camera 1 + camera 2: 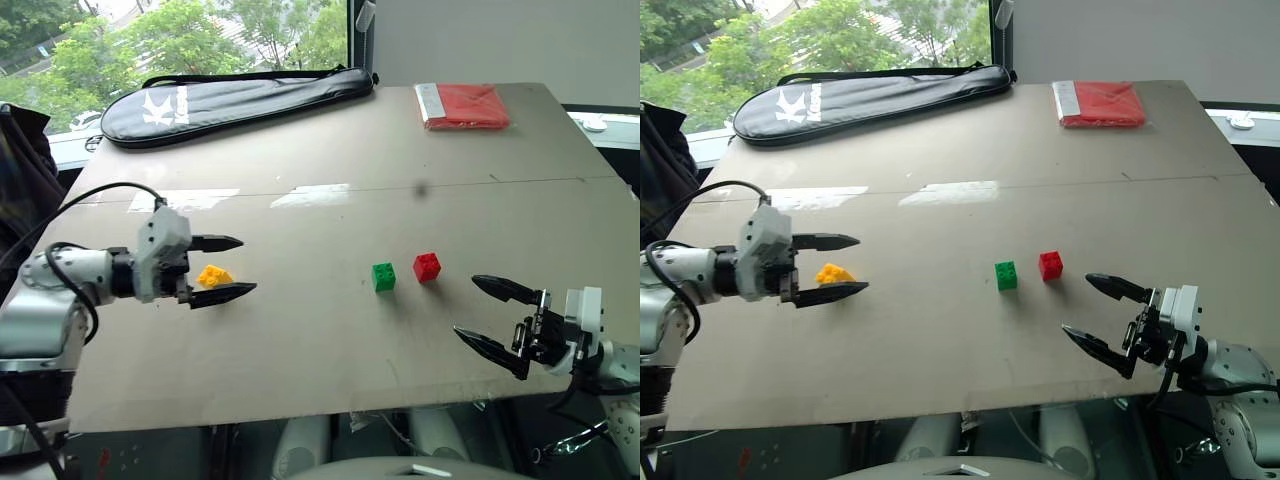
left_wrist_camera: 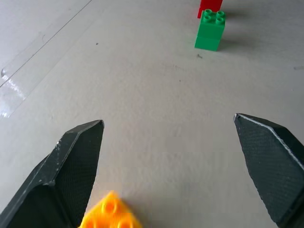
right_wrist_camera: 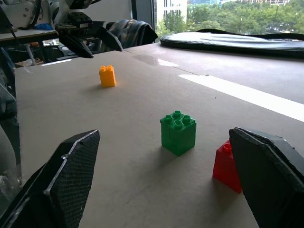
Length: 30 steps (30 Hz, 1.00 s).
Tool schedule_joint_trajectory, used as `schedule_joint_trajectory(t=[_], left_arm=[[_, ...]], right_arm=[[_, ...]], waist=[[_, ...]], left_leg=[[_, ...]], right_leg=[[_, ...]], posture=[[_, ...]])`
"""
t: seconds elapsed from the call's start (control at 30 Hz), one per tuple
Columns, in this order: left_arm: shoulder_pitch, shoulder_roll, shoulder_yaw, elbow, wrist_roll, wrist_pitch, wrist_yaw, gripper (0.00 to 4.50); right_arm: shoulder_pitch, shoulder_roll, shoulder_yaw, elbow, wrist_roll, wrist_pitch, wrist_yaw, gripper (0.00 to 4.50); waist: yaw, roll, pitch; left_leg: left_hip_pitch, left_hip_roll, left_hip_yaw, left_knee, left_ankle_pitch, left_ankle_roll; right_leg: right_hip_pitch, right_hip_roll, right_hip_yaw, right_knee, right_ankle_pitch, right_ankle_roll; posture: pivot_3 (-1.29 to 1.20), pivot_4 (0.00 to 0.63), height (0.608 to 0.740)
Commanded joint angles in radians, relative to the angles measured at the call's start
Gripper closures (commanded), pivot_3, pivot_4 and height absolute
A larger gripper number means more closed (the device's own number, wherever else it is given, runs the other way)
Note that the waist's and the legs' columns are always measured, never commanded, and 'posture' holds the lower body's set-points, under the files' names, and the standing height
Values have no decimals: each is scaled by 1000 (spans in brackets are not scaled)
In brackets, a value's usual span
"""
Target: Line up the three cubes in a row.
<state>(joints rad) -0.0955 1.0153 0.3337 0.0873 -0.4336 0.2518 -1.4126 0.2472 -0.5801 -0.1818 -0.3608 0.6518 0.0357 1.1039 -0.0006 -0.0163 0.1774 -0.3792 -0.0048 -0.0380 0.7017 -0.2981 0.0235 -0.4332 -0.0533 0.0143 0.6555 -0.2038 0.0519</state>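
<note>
**Cubes spread on table, both grippers empty**

Grey tabletop (image 1: 330,180) fills the head view, a black racket bag (image 1: 235,100) and red packet (image 1: 465,105) at its far edge. The left gripper (image 1: 228,268) hangs spread wide, the yellow cube (image 1: 213,275) on the table between its fingers, ungripped. Green cube (image 1: 384,276) and red cube (image 1: 427,266) stand close together mid-table, well apart from the yellow. Right gripper (image 1: 490,314) gapes empty near them.

Left wrist: yellow beside one finger (image 2: 71,171), green and red ahead.

Right wrist: green just beside red, yellow far off.
</note>
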Motion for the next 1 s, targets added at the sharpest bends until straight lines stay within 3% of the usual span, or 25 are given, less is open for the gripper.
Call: schedule_joint_trajectory(t=[0.03,0.17,0.5,0.73,1.0], left_arm=[[8,0,61,125,40,-118,44,10],[77,-86,76,151,73,-208,153,10],[187,-410,35,-61,91,-181,499,10],[150,-449,14,-48,100,-176,600,10],[134,-403,-1,-7,77,-189,507,10]], right_arm=[[-33,-8,1,-11,19,6,18,0],[-61,-1,16,-11,14,12,12,0],[-83,-3,19,-18,17,27,9,0],[-78,-8,15,-23,23,34,13,0],[-77,-4,17,-32,22,40,6,0]], waist=[[3,0,0],[3,0,0],[15,-3,0],[13,-3,0],[12,-3,0]], left_leg=[[0,0,0,0,0,0],[0,0,0,0,0,0],[0,0,0,0,0,0],[0,0,0,0,0,0],[0,0,0,0,0,0]], right_leg=[[0,0,0,0,0,0],[0,0,0,0,0,0],[0,-2,0,-1,1,0],[0,-1,0,0,1,-1],[0,-1,0,0,1,-1]], posture=[[0,150,701],[0,150,701],[0,150,701],[0,150,701],[0,150,701]])
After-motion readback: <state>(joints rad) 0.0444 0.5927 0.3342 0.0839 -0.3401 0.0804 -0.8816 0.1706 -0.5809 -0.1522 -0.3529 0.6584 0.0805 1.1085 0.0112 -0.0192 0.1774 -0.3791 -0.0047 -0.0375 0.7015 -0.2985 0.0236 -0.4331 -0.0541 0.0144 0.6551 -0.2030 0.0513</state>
